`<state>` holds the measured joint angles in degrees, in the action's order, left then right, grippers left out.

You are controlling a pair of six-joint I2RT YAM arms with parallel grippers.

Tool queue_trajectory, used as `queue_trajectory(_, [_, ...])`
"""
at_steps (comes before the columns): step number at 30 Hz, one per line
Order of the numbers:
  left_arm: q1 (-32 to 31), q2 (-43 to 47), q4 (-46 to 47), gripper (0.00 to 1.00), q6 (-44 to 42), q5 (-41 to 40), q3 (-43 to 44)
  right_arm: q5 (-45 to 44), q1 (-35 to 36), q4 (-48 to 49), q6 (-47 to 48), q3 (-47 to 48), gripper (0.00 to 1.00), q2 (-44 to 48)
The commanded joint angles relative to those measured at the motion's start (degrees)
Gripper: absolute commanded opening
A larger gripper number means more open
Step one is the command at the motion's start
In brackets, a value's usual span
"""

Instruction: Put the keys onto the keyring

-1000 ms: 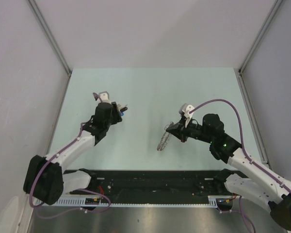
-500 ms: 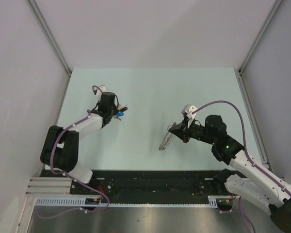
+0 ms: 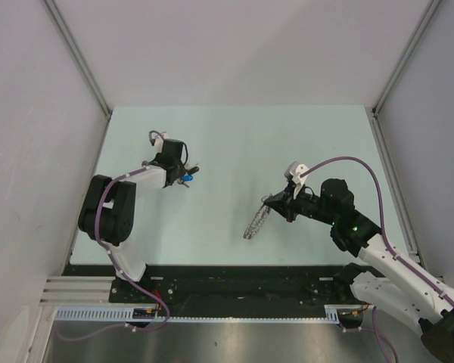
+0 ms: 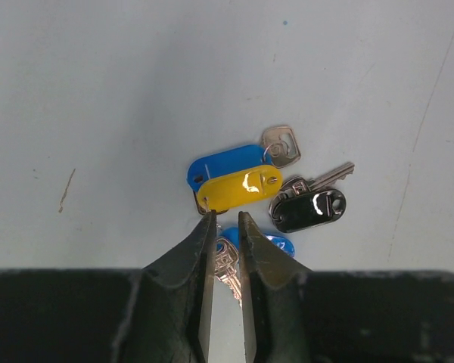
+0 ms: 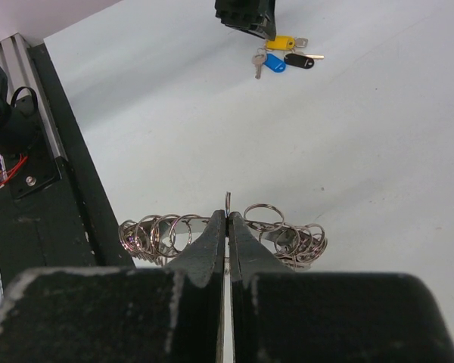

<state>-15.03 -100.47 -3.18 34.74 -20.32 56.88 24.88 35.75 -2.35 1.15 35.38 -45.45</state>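
Glossy plastic heads in blue, yellow and black are marking out the keys [image 4: 240, 188], which are lying bunched and flat on the pale table [image 3: 227, 144] at the left, their short metal blades fanning outward. The left gripper [image 4: 225, 221] is slanting down over them with its jaws drawn narrow and its tips at the yellow head's end. I cannot tell whether it is pinching anything. Well apart to the right, the right gripper [image 5: 228, 218] is pinching one thin wire loop of the keyring [image 5: 291, 243] with its jaws fully together, probably to present it for threading. The rest of the keyring, a limp silvery chain of small rings, is drooping below the fingers.
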Motion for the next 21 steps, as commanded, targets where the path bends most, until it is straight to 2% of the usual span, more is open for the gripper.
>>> queue_trajectory(1, [0.7,-1.22,-1.13,0.21,2.08,-1.21,2.0,0.6,-0.42,2.61,0.52,-0.04,0.0,1.42])
queue_trajectory(15, [1.23,-3.86,-1.74,0.2,2.09,-1.57,2.62,1.13,-1.03,2.53,0.43,-0.57,0.0,1.51])
queue_trajectory(21, [1.32,-1.93,-2.62,0.08,-0.1,-2.97,2.97,1.48,-1.29,2.61,0.35,-0.48,0.0,1.51])
